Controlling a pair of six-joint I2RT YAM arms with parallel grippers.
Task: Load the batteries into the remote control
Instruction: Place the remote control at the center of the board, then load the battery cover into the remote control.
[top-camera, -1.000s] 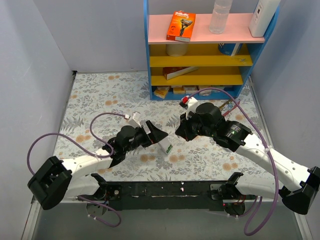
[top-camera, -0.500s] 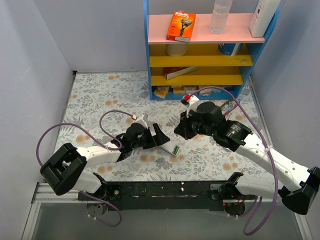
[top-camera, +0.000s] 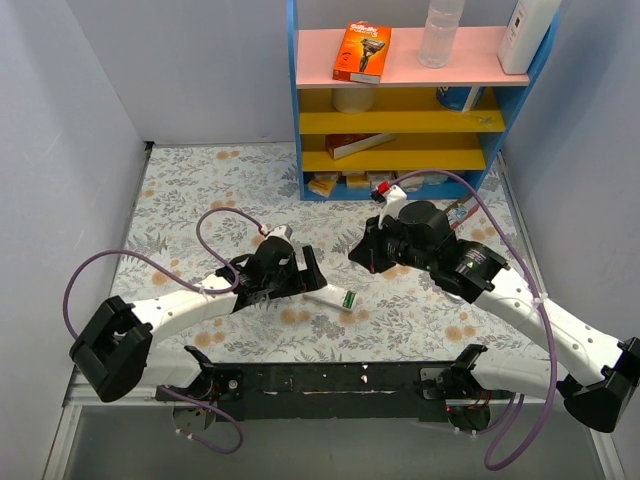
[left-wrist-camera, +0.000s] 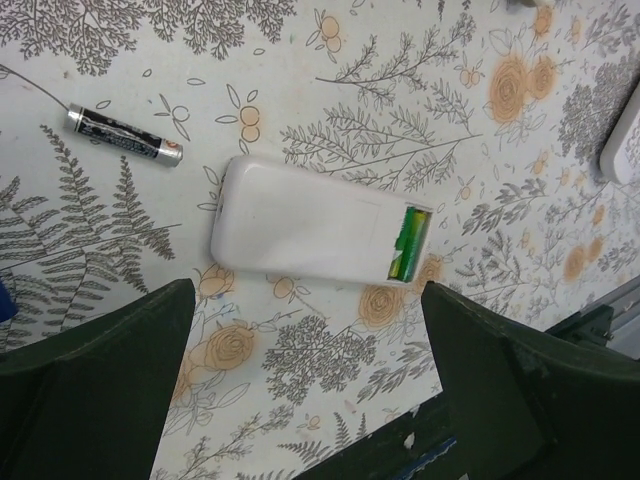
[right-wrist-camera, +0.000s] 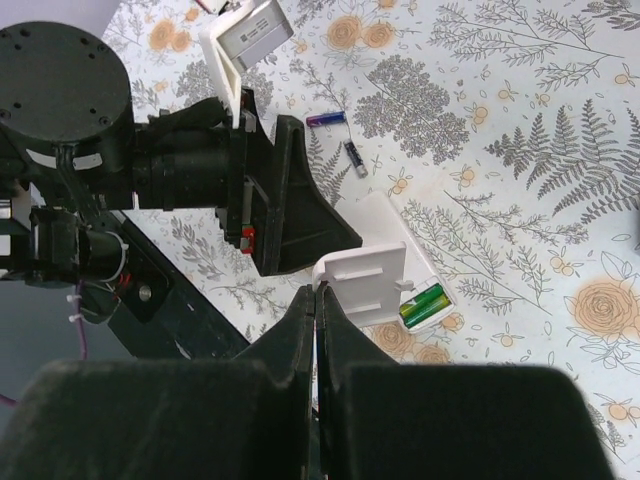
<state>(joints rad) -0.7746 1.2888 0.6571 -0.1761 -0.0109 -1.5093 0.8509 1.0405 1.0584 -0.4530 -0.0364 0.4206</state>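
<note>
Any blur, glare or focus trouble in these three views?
Top external: evenly lit, sharp, soft shadows only. Left wrist: remote control and loose battery crisp, no glare. Right wrist: its own hand is dark and out of focus; battery cover sharp.

A floral-patterned tabletop (top-camera: 200, 180) carries a blue shelf unit (top-camera: 293, 120) at its far edge, with a pink top board and yellow shelves; on top stand an orange box (top-camera: 361, 52), a clear bottle (top-camera: 440, 35) and a white container (top-camera: 525, 35) (both cut off by the frame), while a flat red-and-white box (top-camera: 360, 145) lies on a yellow shelf
</note>
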